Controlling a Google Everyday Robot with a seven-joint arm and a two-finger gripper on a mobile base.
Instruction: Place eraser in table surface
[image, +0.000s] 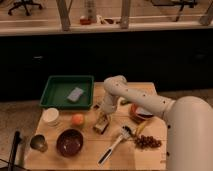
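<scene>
Wooden planks make up the counter (85, 156), the light tan table surface where everything sits. Behind it runs a dark wall with a pale ledge on top. The eraser (101, 125) lies on the counter near the middle, with its pale top up and a dark base under it. The gripper (103, 117) is down low, right over the eraser and touching its top end, but I cannot tell if it is holding the block or has let go. The white arm (145, 102) reaches in from the right of the eraser. Just left of the eraser is an orange fruit (77, 119). Behind and left of it is a green tray (52, 95) with a grey-blue sponge (75, 94) inside. In front and left sits a dark bowl (69, 142). A white-headed brush (114, 144) with a black handle lies right of the eraser, and a bunch of dark grapes (147, 142) lies farther right.
</scene>
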